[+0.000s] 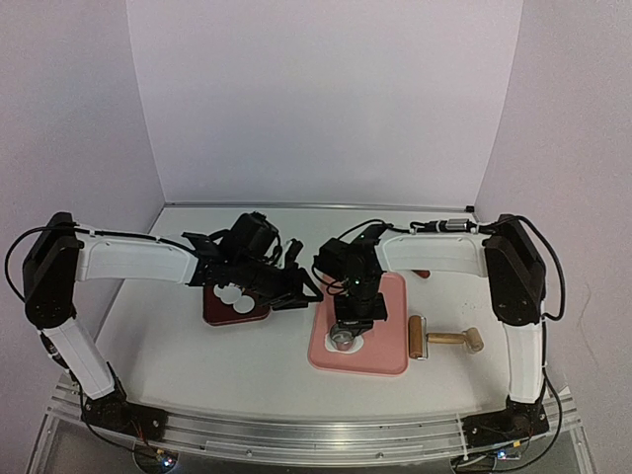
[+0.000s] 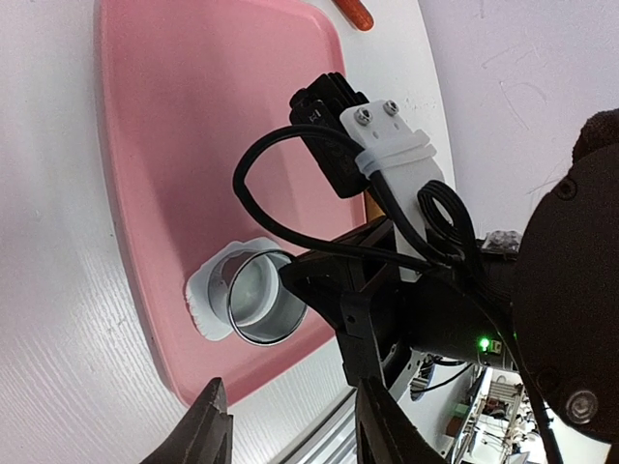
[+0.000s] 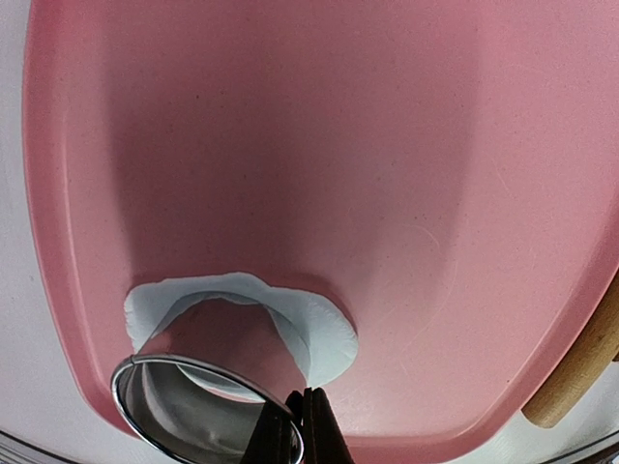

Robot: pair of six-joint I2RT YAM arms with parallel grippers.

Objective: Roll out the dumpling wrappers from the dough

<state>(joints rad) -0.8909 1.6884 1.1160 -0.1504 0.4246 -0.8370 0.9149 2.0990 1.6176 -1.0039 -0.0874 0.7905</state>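
Observation:
On the pink tray [image 1: 383,357] lies the dough [image 3: 324,333], a ragged white scrap. My right gripper [image 3: 302,427] is shut on the rim of the metal ring cutter [image 3: 174,425] and holds it down on the dough. A pale surface shows inside the ring cutter [image 2: 276,324]. The dough [image 2: 201,295] curls around its far side. Round white dumpling wrappers [image 1: 235,293] lie on a dark red plate [image 1: 222,315]. My left gripper [image 2: 295,430] is open and empty, between the plate and the tray, left of the right gripper [image 1: 346,331].
A wooden rolling pin [image 1: 446,339] lies on the table right of the pink tray, and its roller [image 3: 580,367] shows at the tray's edge. A small orange-red object [image 2: 356,12] lies beyond the tray's far corner. The two wrists are close together over the tray's left edge.

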